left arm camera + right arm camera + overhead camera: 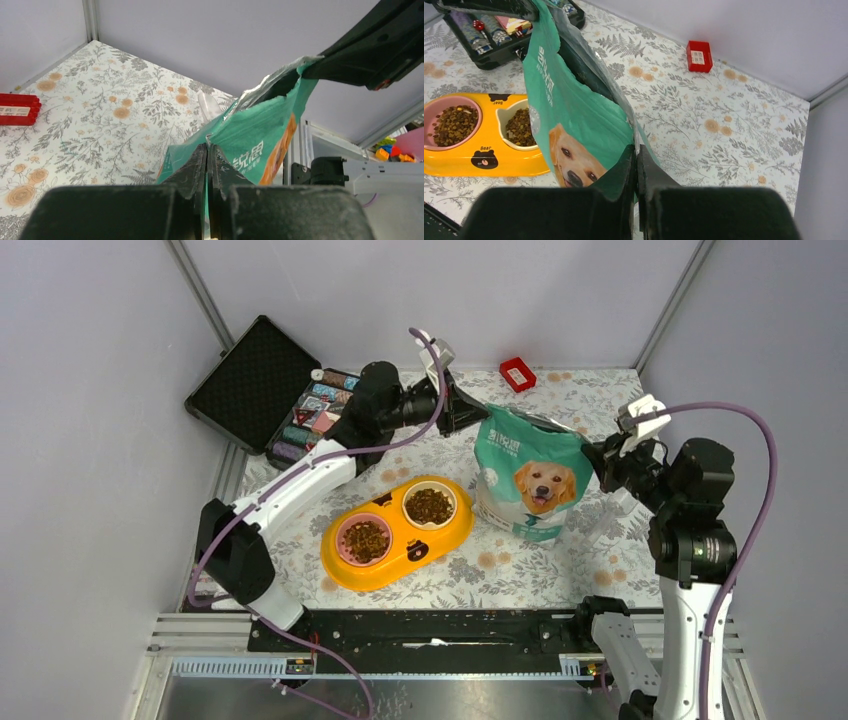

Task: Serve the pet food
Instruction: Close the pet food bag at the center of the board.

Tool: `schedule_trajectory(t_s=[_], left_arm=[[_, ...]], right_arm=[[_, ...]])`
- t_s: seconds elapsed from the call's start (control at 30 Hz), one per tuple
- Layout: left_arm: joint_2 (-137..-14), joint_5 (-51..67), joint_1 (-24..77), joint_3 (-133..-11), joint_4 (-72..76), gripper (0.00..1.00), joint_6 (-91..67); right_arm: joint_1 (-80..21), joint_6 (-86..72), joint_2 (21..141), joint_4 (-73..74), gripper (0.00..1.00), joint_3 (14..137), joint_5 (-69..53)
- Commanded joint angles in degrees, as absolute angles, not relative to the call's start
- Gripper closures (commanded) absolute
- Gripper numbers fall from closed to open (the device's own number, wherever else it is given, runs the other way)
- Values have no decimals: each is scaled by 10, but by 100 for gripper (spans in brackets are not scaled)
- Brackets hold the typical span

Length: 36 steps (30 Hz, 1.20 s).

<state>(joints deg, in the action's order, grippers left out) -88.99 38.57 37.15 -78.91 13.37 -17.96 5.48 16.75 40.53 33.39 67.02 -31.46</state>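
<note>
Dark, pebbly kibble [366, 539] sits in both round bowls of the glossy yellow plastic feeder [395, 568], one pink-lined, one cream. Just right of it stands the crinkly teal-and-white pouch [528, 480], foil-lined mouth gaping. The left gripper [207, 150] pinches one top corner, the right gripper [635, 155] the other — both clamped tight on the film.

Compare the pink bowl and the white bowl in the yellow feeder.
The pink bowl is pink; the white bowl is cream-white. The pink bowl sits at the end of the feeder away from the pouch; the white bowl sits at the end beside it. Both hold brown kibble.
</note>
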Motion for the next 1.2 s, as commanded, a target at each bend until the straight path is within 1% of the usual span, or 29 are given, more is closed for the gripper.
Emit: schedule_trajectory(t_s=[0.0, 0.07, 0.23, 0.33, 0.43, 0.47, 0.5, 0.53, 0.57, 0.6, 0.63, 0.67, 0.73, 0.83, 0.93, 1.03, 1.17], left_arm=[[-869, 334, 320, -918, 303, 100, -215], [-866, 337, 320, -913, 306, 100, -216], [-852, 357, 320, -844, 316, 100, -216], [-842, 410, 319, -815, 332, 100, -218], [-839, 462, 318, -814, 341, 100, -207], [-841, 492, 318, -827, 334, 94, -196], [-845, 504, 317, -838, 320, 81, -186], [-852, 528, 317, -865, 299, 67, -169], [-862, 566, 319, -887, 276, 49, -144], [-871, 585, 321, -910, 252, 35, -123], [-880, 584, 324, -930, 219, 28, -95], [-887, 584, 328, -949, 183, 24, -55], [-901, 580, 334, -970, 127, 21, 17], [-924, 606, 332, -985, 82, 18, 71], [-959, 646, 332, -1015, 13, 17, 101], [-995, 683, 332, -1036, 18, 18, 60], [-1032, 696, 334, -1037, 114, 19, -47]], right_arm=[[73, 190, 420, 260, 100, 765, -245], [73, 189, 415, 259, 100, 758, -244], [73, 176, 365, 259, 100, 656, -248], [73, 175, 342, 262, 100, 638, -264], [73, 180, 341, 281, 100, 644, -277], [73, 180, 341, 285, 100, 644, -283], [73, 179, 341, 284, 100, 643, -286], [73, 178, 339, 284, 100, 641, -289], [73, 177, 337, 285, 100, 639, -292], [73, 176, 336, 285, 100, 637, -294], [73, 175, 334, 285, 100, 636, -298], [73, 175, 332, 285, 100, 635, -301], [73, 178, 328, 287, 100, 636, -311], [73, 182, 331, 295, 100, 641, -322], [73, 181, 330, 295, 100, 638, -324], [73, 178, 328, 296, 100, 636, -330], [73, 178, 325, 297, 100, 636, -335]])
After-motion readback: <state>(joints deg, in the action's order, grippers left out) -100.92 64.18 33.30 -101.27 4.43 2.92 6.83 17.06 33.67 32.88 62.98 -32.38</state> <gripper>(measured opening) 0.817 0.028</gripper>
